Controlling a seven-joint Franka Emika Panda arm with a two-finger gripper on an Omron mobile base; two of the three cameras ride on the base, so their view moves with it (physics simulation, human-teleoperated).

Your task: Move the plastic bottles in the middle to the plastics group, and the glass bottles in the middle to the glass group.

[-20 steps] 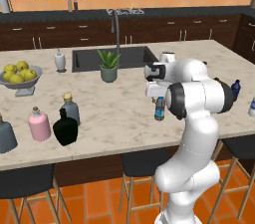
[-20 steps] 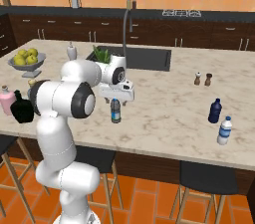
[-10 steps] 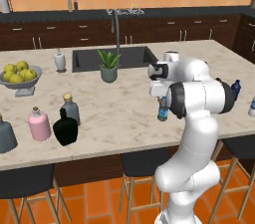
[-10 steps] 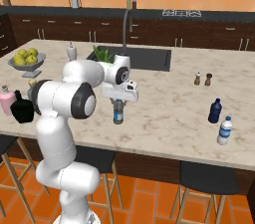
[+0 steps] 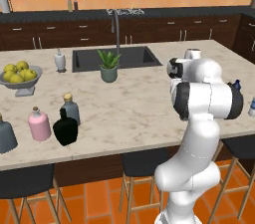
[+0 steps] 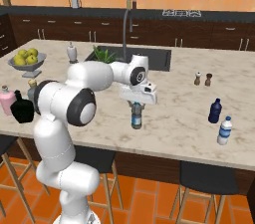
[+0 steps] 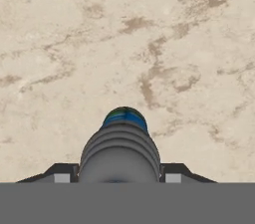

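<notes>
The small blue water bottle (image 6: 136,117) hangs upright in my tool (image 6: 136,109), its base just above the marble table (image 6: 174,118), near the front edge and about midway along it. My tool is closed on the bottle's upper part. Looking straight down along my hand, I see the bottle's ribbed grey shoulder and a ring of blue beneath it (image 7: 124,141), with one dark fingertip (image 7: 59,170) pressed against each side of it.

To my right on the table stand the dark navy bottle (image 6: 215,111) and the pale whitish bottle (image 6: 224,130), close together and well apart from the bottle I carry. Two small shakers (image 6: 203,78) sit farther back from them.

At the far left of the table, the black narrow-necked bottle (image 5: 64,127) and the grey-blue bottle with the cork cap (image 5: 70,108) stand touching or nearly so. Just beside them is the pink bottle (image 5: 39,124), and the large grey bell-shaped bottle (image 5: 6,135) is at the picture's edge.

Farther back are a bowl of yellow fruit (image 5: 19,76), a small white vase-like bottle (image 5: 60,60), a potted plant (image 5: 108,65) and the sink (image 5: 129,56).
</notes>
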